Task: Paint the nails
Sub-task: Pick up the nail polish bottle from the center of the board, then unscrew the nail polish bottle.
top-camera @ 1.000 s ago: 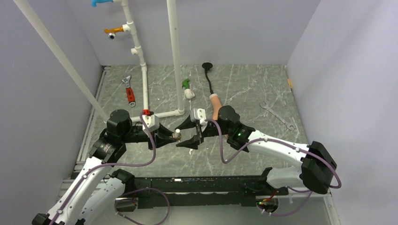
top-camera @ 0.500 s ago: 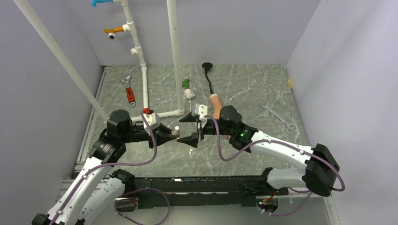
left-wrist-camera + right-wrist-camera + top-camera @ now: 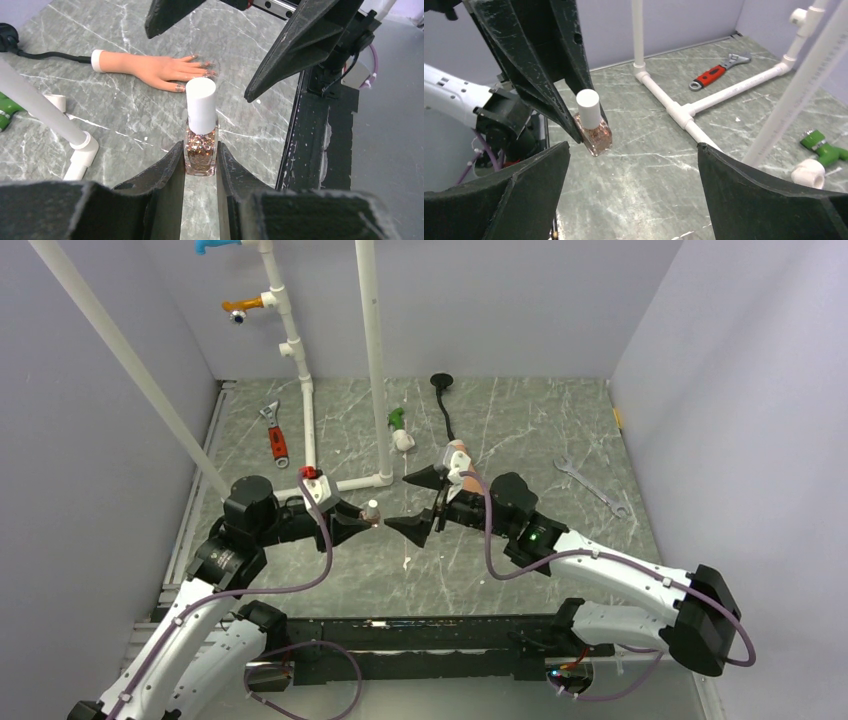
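Observation:
A small clear polish bottle [image 3: 201, 145] with glittery copper contents and a white cap [image 3: 201, 105] stands upright between the fingers of my left gripper [image 3: 200, 150], which is shut on its glass body above the table. The bottle [image 3: 372, 510] hangs mid-table. My right gripper [image 3: 398, 502] faces it from the right, open wide, with nothing between its fingers [image 3: 524, 190]. The bottle [image 3: 594, 127] sits just beyond its left fingertip. The peach mannequin hand [image 3: 155, 67] lies flat behind, and its nails [image 3: 206, 65] look glittery. From above only its wrist [image 3: 458, 453] shows.
White PVC pipes [image 3: 372, 360] rise from the table's back left. A red-handled wrench [image 3: 276, 440], a green and white fitting [image 3: 400, 428], a silver spanner [image 3: 590, 483] and the hand's black stem [image 3: 441, 382] lie around. A black rail [image 3: 310, 150] runs along the near edge.
My right gripper has opened wide and drawn back to the right, away from the bottle's cap. The left gripper has kept hold of the bottle and shifted slightly towards the table's back.

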You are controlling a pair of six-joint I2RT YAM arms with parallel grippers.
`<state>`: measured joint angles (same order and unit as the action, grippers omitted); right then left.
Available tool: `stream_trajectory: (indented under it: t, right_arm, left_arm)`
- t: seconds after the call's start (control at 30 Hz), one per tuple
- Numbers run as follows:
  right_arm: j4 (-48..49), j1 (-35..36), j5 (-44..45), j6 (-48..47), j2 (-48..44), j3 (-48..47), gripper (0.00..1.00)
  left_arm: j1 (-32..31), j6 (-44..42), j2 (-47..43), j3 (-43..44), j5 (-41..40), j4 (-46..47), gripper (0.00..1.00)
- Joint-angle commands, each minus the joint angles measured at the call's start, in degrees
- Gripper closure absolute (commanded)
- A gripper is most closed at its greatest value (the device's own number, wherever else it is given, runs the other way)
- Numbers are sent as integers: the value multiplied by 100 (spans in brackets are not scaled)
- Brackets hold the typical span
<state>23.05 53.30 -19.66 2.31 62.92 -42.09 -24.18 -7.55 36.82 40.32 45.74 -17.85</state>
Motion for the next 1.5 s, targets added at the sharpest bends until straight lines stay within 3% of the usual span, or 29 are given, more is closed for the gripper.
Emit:
stream_trajectory:
  t: [0.0,0.17,0.47,0.63,0.83,1.13,1.47]
  right_arm:
    - [785,15,577,565,-296,255,0]
    - [978,5,785,642,-412,390,0]
    - [480,10,378,531,-207,-102,0]
    - [746,5,32,848,33,-291,1]
    - [946,5,-59,1238,373,-569,11]
    - [984,8,306,2198,1031,-989,40]
    - [735,14,486,2554,1372,-1320,43]
  left_arm:
    - [10,364,-89,63,-287,528,100]
    - [10,525,132,62,-514,552,100]
    - [10,818,215,102,-1371,464,100]
    - [10,951,289,222,-1756,293,100]
    - [10,823,279,301,-1484,192,100]
    - [10,588,225,383,-1479,20,100]
    - [10,554,228,431,-1437,-51,100]
